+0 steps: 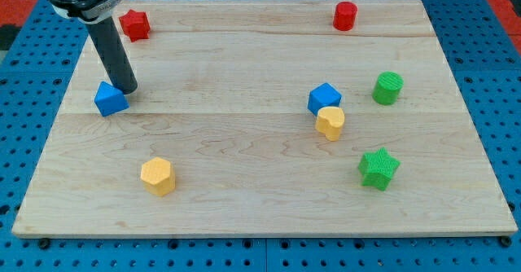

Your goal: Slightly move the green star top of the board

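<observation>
The green star (378,168) lies on the wooden board (244,142) at the lower right. My tip (129,89) is at the far left of the board, touching the upper right side of a blue block (110,99). The tip is far to the left of the green star, across most of the board.
A green cylinder (387,88) stands above the star. A blue cube (324,98) and a yellow heart-like block (330,122) touch near the centre right. A yellow hexagon (157,176) is lower left, a red star (135,24) upper left, a red cylinder (345,16) at the top.
</observation>
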Controlling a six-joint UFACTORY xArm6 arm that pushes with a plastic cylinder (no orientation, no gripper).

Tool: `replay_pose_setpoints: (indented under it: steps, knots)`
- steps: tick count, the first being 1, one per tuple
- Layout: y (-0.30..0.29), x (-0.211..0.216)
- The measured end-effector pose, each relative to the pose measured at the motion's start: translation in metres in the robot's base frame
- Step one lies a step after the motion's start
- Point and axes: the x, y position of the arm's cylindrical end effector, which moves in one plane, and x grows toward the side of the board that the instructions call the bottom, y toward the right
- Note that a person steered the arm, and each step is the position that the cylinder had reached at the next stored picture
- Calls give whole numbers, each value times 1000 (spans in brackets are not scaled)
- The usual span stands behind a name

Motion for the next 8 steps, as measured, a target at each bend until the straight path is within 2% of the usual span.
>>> replay_pose_setpoints:
  steps: [1, 2, 3, 4, 6, 7, 8]
  knots:
    - [25, 9]
    - [89, 23]
    - [96, 44]
    - [126, 80]
    - [238, 149]
    - [238, 184]
    - [238, 186]
